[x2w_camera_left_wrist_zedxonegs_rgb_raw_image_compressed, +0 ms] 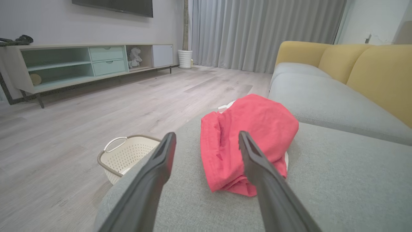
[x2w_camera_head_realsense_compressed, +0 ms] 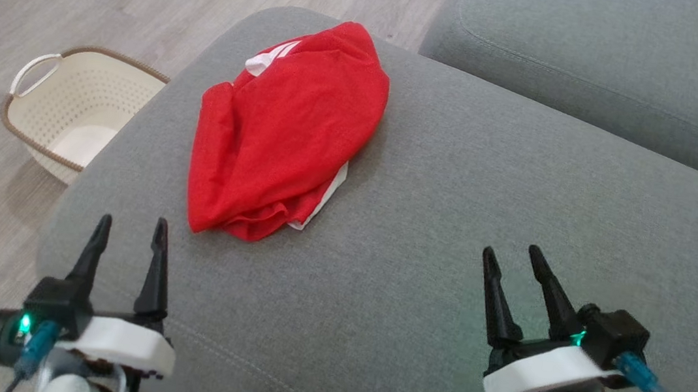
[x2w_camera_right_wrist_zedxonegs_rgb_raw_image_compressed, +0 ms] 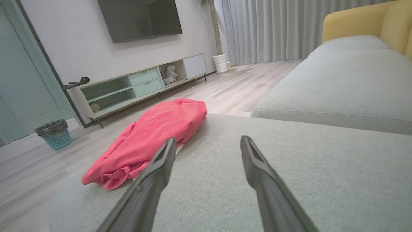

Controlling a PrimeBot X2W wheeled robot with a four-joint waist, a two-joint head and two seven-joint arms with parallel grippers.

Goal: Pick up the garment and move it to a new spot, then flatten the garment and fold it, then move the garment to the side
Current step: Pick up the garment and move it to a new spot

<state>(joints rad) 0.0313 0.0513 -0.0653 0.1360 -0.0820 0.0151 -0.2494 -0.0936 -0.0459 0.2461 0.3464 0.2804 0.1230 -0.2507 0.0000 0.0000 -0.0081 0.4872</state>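
Left gripper [x2w_camera_head_realsense_compressed: 133, 219] and right gripper [x2w_camera_head_realsense_compressed: 511, 249] are both standing wide open and gripping nothing over the near edge of the grey cushion [x2w_camera_head_realsense_compressed: 450, 234], the crumpled red garment [x2w_camera_head_realsense_compressed: 284, 129] is lying toward its far left corner, the head view is showing a cream basket [x2w_camera_head_realsense_compressed: 69, 111] on the floor beside the left edge, and the right wrist view is showing a teal waste bin [x2w_camera_right_wrist_zedxonegs_rgb_raw_image_compressed: 54, 133].

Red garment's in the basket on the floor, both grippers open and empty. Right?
No. The red garment lies bunched on the grey sofa cushion, not in the basket, which stands on the floor beside it; the head view shows this. The left gripper and right gripper are open and empty.
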